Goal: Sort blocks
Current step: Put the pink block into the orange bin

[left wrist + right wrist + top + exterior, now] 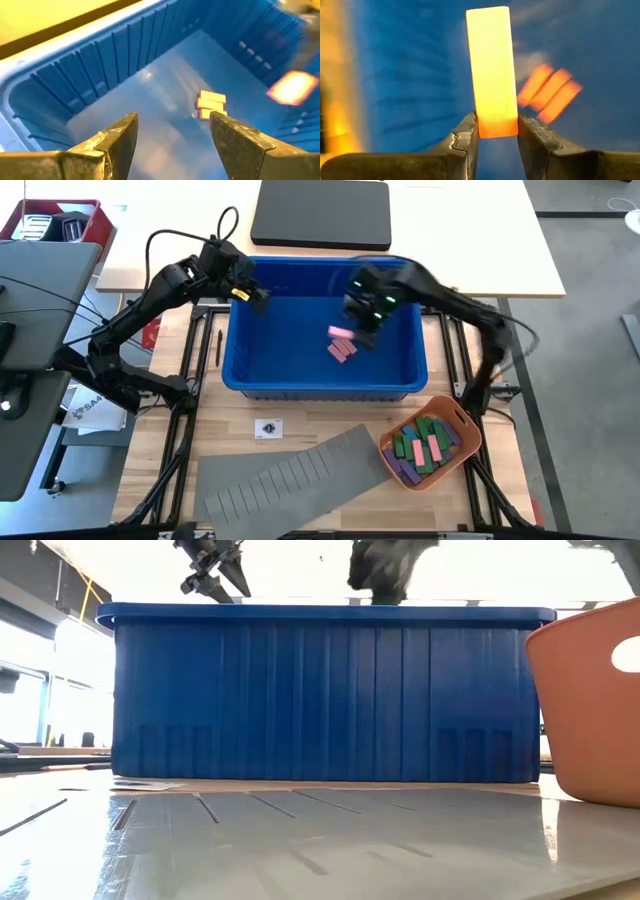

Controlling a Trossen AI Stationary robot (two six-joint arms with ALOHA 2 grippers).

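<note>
We note the left gripper [262,298] hanging over the left back corner of the blue bin [240,355], above the rim, its fingers [117,142] spread wide with nothing between them. From the left wrist view we look down into the bin and see three pink blocks [210,104] lying side by side, touching, on the floor toward the middle. From above, the same pink blocks [341,351] sit just right of the bin's centre. Over them, the right gripper [362,332] is inside the outline of the bin, toward the back right; its fingers [465,137] are pinched on the end of a single pink block [490,70], which sticks out lengthwise beyond the tips and shows from above as a pink block [341,332] held clear of the three below. In front of the bin, on the wooden table [290,420], lies a grey slotted sheet [285,475]. At the right front stands an orange basket [455,412] holding a jumble of green, pink and purple blocks [428,446].
</note>
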